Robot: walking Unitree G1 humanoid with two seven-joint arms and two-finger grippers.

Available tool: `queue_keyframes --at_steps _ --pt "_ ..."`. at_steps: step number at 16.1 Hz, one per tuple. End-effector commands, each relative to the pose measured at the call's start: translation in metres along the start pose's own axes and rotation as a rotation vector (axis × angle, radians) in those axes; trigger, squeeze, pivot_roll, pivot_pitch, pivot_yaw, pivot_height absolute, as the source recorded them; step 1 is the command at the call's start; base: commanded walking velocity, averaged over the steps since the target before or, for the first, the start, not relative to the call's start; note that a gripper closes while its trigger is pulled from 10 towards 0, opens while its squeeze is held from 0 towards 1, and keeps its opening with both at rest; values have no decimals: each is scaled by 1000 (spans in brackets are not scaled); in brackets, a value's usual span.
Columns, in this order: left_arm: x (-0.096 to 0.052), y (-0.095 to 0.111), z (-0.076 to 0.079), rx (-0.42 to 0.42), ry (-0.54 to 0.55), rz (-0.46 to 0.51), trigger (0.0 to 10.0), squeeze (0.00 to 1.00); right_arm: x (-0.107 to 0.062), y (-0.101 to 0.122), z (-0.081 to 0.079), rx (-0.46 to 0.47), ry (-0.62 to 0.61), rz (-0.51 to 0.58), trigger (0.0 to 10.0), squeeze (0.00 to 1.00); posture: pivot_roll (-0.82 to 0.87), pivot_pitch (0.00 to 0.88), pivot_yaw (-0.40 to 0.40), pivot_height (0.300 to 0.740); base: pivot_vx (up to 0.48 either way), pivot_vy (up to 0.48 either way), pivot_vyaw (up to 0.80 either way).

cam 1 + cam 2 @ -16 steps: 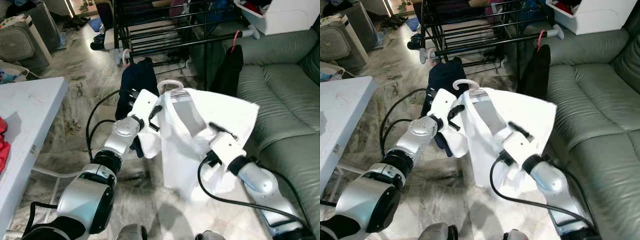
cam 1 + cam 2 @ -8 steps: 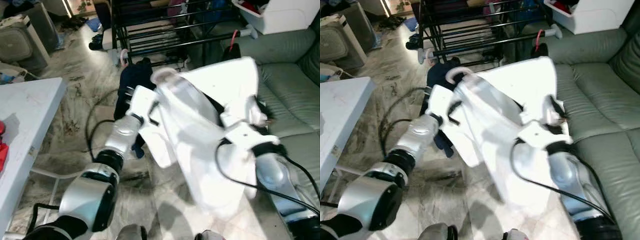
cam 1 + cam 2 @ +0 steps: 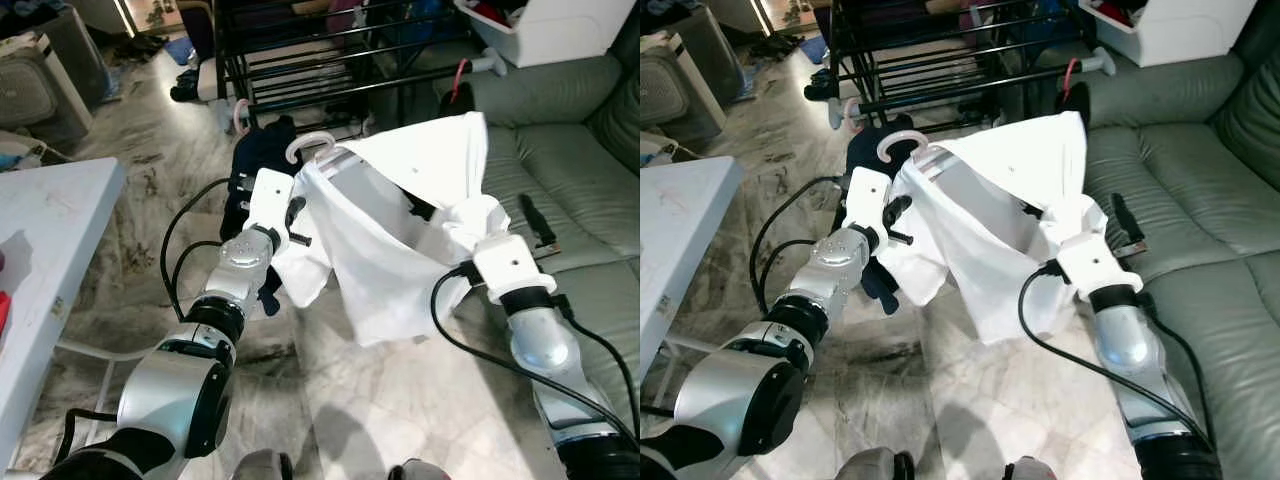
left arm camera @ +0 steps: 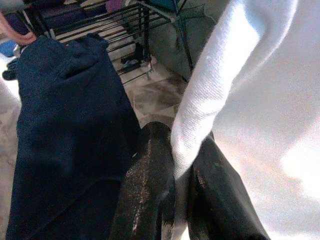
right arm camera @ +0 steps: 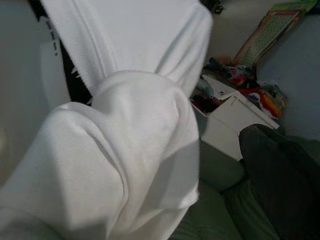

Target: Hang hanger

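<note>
So far my left end effector [image 4: 175, 200] pinches the white shirt's [image 3: 400, 250] edge and my right end effector [image 3: 470, 225], grip hidden in cloth, lifts it, yet its pink hanger [image 3: 308, 146] remains short of the black drying rack [image 3: 300, 60], unhung.

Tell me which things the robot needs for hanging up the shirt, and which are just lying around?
For the job:
- white shirt
- hanger inside it
- black drying rack
- left gripper, pinching the shirt
- right gripper, wrapped in shirt cloth

Just lying about:
- green sofa
- white table
- dark blue garment on the rack
- white bin
</note>
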State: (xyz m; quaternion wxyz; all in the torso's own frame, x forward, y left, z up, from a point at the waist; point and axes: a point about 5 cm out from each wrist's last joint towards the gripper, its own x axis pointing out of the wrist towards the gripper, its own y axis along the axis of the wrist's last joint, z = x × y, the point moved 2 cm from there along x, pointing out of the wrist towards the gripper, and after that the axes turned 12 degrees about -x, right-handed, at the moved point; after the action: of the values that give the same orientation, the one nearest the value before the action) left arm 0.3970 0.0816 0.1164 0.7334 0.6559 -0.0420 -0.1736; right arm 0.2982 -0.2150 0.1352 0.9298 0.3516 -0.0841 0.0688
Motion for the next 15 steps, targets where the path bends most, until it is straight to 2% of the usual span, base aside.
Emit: queue_keyframes --at_steps 1,3,4,5,6,7,8,9,10,11,13,14,15 --pt "2 32 -13 -78 67 123 10000 0 -2 -8 0 129 28 -62 10000 4 -70 19 122 740 0 0 0" --pt "3 35 -12 -91 62 145 10000 0 -1 -9 -4 259 92 -71 10000 0 -75 18 123 740 0 0 0" --pt "3 43 -12 -86 73 190 10000 0 -11 -25 -22 362 306 -201 10000 0 -75 18 123 740 0 0 0" --pt "3 46 -12 -86 74 202 10000 0 -15 -30 -25 394 340 -237 10000 0 -75 18 123 740 0 0 0" --pt "2 49 -13 -89 71 220 10000 0 -19 -34 -21 527 335 -264 10000 0 -79 19 124 740 0 0 0" --pt "2 49 -14 -89 78 223 10000 0 -22 -46 -14 724 254 -332 10000 0 -79 19 124 740 0 0 0" --pt "2 49 -14 -90 78 223 10000 0 -21 -46 -11 850 197 -336 10000 0 -86 20 126 740 0 0 0" --pt "2 49 -13 -92 76 224 10000 0 -21 -40 -14 1064 156 -316 10000 0 -88 20 127 740 0 0 0" --pt "2 48 -11 -94 72 226 10000 0 -22 -29 -20 1250 170 -274 10000 0 -88 20 127 740 0 0 0" --pt "3 47 -9 -89 65 226 10000 0 -25 -23 -26 1315 203 -255 10000 0 -88 20 127 740 0 0 0" --pt "2 49 -8 -63 55 239 10000 0 -29 -15 -35 1342 289 -243 10000 0 -88 20 127 740 0 0 0" --pt "2 50 -10 -52 59 242 10000 0 -31 -15 -39 1220 328 -268 10000 0 -79 19 128 740 0 0 0" --pt "1 52 -13 -39 71 252 10000 0 -32 -23 -40 1046 327 -313 10000 0 -79 19 128 740 0 0 0"
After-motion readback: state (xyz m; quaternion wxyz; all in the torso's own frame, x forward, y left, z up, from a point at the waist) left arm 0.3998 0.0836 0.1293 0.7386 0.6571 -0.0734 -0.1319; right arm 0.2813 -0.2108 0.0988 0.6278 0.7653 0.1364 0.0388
